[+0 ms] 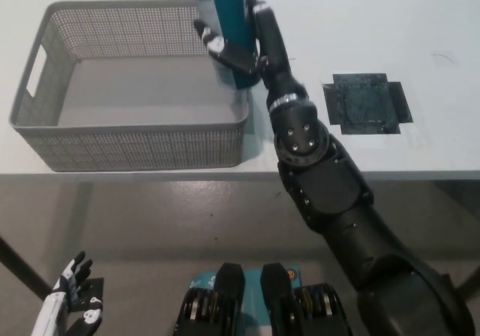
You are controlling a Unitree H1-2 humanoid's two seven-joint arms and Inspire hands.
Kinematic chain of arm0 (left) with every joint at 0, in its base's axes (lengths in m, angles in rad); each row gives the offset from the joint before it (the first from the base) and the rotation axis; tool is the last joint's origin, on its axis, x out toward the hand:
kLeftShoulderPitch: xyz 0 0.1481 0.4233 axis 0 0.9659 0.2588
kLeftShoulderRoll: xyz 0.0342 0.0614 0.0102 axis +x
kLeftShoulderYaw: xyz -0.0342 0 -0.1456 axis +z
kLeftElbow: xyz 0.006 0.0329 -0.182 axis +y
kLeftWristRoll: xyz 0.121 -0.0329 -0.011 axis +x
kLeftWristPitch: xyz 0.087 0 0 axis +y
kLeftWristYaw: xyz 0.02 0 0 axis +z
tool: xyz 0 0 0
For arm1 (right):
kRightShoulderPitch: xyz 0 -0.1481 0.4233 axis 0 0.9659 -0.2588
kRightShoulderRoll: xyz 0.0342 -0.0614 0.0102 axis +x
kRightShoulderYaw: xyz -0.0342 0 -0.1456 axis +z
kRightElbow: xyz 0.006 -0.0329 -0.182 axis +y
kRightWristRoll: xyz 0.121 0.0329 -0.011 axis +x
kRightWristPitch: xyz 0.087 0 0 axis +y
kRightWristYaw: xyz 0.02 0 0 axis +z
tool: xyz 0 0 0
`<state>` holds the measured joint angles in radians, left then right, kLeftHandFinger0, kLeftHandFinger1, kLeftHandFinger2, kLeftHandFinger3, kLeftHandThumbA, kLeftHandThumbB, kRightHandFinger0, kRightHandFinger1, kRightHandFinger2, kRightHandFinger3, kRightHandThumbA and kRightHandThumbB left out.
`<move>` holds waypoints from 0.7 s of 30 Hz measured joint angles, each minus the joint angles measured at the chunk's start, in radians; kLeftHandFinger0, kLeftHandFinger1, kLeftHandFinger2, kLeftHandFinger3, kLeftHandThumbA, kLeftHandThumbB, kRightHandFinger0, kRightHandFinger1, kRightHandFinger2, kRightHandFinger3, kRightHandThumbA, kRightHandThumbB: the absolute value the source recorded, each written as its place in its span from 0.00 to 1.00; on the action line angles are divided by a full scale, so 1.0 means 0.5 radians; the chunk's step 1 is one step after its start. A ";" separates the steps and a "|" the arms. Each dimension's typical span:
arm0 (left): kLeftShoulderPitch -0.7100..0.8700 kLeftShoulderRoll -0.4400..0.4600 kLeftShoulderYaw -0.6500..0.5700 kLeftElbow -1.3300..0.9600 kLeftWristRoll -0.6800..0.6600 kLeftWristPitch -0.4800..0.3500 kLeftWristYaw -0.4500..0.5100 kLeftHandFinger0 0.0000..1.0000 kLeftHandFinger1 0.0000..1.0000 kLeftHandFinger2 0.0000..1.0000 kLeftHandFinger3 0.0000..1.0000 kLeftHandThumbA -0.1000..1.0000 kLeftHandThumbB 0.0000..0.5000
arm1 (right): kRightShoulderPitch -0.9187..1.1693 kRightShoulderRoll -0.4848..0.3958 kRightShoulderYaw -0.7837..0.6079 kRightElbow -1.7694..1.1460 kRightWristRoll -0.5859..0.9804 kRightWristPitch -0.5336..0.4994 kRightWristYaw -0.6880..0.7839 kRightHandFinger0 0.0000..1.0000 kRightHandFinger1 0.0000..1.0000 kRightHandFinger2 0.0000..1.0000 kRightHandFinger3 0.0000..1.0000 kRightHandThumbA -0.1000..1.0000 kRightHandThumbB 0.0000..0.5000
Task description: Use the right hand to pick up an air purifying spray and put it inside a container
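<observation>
white tabletop, grey basket on it. my right hand fingers clamped round teal spray can, above basket's right rim. left hand low, fingers spread.

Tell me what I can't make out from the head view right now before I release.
- Top of the spray can: cut off by the picture's upper edge.
- Can's bottom and its height above the basket floor: hidden by the right hand.
- Label text on the can: too small to read.
- Left hand: partly cut off at the lower-left corner.
</observation>
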<state>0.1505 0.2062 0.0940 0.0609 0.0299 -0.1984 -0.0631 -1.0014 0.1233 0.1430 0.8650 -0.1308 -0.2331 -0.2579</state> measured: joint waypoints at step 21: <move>-0.006 0.027 -0.012 -0.014 0.017 0.010 -0.026 1.00 1.00 1.00 1.00 0.35 0.87 | 0.036 0.049 0.037 0.203 0.000 -0.217 0.204 1.00 1.00 1.00 1.00 0.68 1.00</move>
<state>0.1477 0.2198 0.0881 0.0541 0.0383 -0.1936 -0.0761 -0.9836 0.1480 0.1615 0.9667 -0.1306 -0.3415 -0.1559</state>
